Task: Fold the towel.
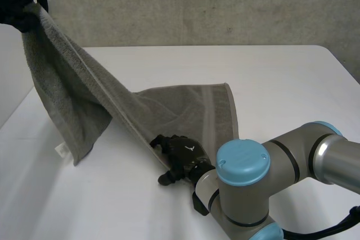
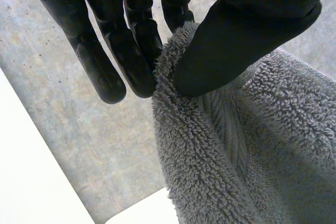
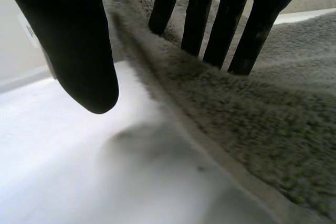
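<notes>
Nearest us, at 5 o'clock, the right arm (image 1: 264,178) reaches in. Right hand (image 1: 179,155) at 6 o'clock: fingers (image 3: 197,19) straight and spread, tips resting on the near edge of the towel (image 1: 185,111). Its thumb (image 3: 79,51) stands apart over the bare white table (image 1: 281,82).

We note the grey towel lies partly flat at table centre and partly slants up taut toward 10 o'clock. One flap hangs down with a white label (image 1: 61,150).

Farthest, the left hand (image 1: 17,4) is raised off the table, its thumb (image 2: 236,40) clamping a towel corner against its fingers (image 2: 131,51). Concrete wall (image 1: 197,4) behind.
</notes>
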{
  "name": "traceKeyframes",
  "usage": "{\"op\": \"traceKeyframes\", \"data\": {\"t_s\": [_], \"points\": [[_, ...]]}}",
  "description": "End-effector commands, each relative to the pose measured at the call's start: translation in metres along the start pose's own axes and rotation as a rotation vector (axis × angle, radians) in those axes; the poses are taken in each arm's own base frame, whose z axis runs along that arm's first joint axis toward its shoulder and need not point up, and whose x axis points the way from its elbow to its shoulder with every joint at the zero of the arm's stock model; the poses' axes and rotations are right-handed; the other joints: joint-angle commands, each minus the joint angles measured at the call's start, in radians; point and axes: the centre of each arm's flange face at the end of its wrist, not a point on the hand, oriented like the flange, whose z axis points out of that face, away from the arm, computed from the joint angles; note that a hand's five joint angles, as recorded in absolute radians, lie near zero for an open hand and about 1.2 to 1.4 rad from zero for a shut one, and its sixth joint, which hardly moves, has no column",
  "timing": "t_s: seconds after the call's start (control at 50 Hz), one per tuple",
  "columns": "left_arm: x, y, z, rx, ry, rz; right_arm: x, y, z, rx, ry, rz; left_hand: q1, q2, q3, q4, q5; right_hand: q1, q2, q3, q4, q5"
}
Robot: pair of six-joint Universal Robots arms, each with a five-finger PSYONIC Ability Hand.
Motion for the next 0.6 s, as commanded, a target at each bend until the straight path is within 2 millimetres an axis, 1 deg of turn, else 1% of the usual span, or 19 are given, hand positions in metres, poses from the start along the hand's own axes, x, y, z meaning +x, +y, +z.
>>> {"op": "traceKeyframes", "data": {"t_s": [0.02,0.06,0.08,0.1,0.12,0.16,0.18,0.22,0.24,0.28,0.3,0.32,0.34,0.38,0.4,0.44,0.46,0.52,0.6], "points": [[0.000,0.008,0.001,-0.028,-0.002,-0.003,0.024,-0.010,0.000,0.033,0.119,-0.042,0.229,0.179,0.180,0.179,0.195,0.357,0.452,0.453,0.455,0.463],[0.001,0.010,0.002,-0.035,-0.001,-0.005,0.053,-0.038,-0.004,0.090,0.212,-0.054,0.229,0.179,0.180,0.179,0.195,0.618,0.714,0.715,0.717,0.725],[0.000,0.012,0.002,-0.042,-0.002,-0.006,0.053,-0.038,-0.004,0.090,0.212,-0.055,0.229,0.179,0.180,0.179,0.195,0.620,0.716,0.716,0.718,0.726],[0.000,0.012,0.002,-0.042,-0.002,-0.006,0.067,-0.055,-0.009,0.126,0.250,-0.063,0.229,0.179,0.180,0.179,0.195,0.620,0.716,0.716,0.718,0.726],[0.001,0.014,0.002,-0.050,0.001,-0.006,0.067,-0.055,-0.009,0.126,0.250,-0.063,0.229,0.179,0.180,0.179,0.195,0.620,0.716,0.716,0.718,0.726],[0.000,0.017,0.002,-0.060,-0.001,-0.006,0.090,-0.086,-0.019,0.183,0.297,-0.096,0.229,0.179,0.180,0.179,0.195,0.620,0.716,0.716,0.718,0.726],[0.000,0.021,0.002,-0.071,-0.002,-0.007,0.090,-0.086,-0.019,0.183,0.297,-0.096,0.229,0.179,0.180,0.179,0.195,0.620,0.716,0.716,0.718,0.726],[0.000,0.025,0.002,-0.084,-0.002,-0.008,0.103,-0.119,-0.030,0.245,0.299,-0.177,0.229,0.179,0.180,0.179,0.195,0.620,0.716,0.716,0.718,0.726],[0.000,0.027,0.001,-0.093,-0.002,-0.008,0.103,-0.119,-0.030,0.246,0.299,-0.178,0.229,0.179,0.180,0.179,0.195,0.620,0.716,0.716,0.718,0.726],[0.000,0.030,-0.001,-0.104,0.000,-0.007,0.103,-0.158,-0.047,0.324,0.293,-0.316,0.229,0.179,0.180,0.179,0.195,0.620,0.716,0.716,0.718,0.726],[0.000,0.030,-0.001,-0.104,0.000,-0.007,0.103,-0.158,-0.047,0.325,0.293,-0.317,0.229,0.179,0.180,0.179,0.195,0.620,0.716,0.716,0.718,0.726],[0.001,0.032,-0.002,-0.108,0.001,-0.008,0.102,-0.177,-0.057,0.364,0.293,-0.392,0.229,0.179,0.180,0.179,0.195,0.620,0.716,0.716,0.718,0.726],[0.001,0.034,-0.003,-0.117,0.002,-0.010,0.102,-0.177,-0.057,0.364,0.293,-0.393,0.229,0.179,0.180,0.179,0.195,0.620,0.716,0.716,0.718,0.726],[0.002,0.035,-0.004,-0.120,0.005,-0.010,0.094,-0.217,-0.082,0.424,0.300,-0.506,0.229,0.179,0.180,0.179,0.195,0.620,0.716,0.716,0.718,0.726],[0.005,0.035,-0.005,-0.123,0.015,-0.011,0.094,-0.217,-0.082,0.424,0.300,-0.506,0.229,0.179,0.180,0.179,0.195,0.620,0.716,0.716,0.718,0.726],[0.007,0.035,-0.007,-0.123,0.023,-0.011,0.078,-0.251,-0.107,0.437,0.296,-0.554,0.229,0.179,0.180,0.179,0.195,0.620,0.716,0.716,0.718,0.726],[0.007,0.035,-0.007,-0.123,0.023,-0.011,0.078,-0.251,-0.107,0.437,0.296,-0.554,0.229,0.179,0.180,0.179,0.195,0.620,0.716,0.716,0.718,0.726],[0.012,0.027,-0.014,-0.100,0.035,-0.009,0.065,-0.272,-0.122,0.416,0.278,-0.571,0.229,0.179,0.180,0.179,0.195,0.620,0.716,0.716,0.718,0.726],[0.018,0.005,-0.030,-0.029,0.051,0.004,0.052,-0.295,-0.143,0.393,0.290,-0.667,0.229,0.179,0.180,0.179,0.195,0.620,0.716,0.716,0.718,0.726]]}}
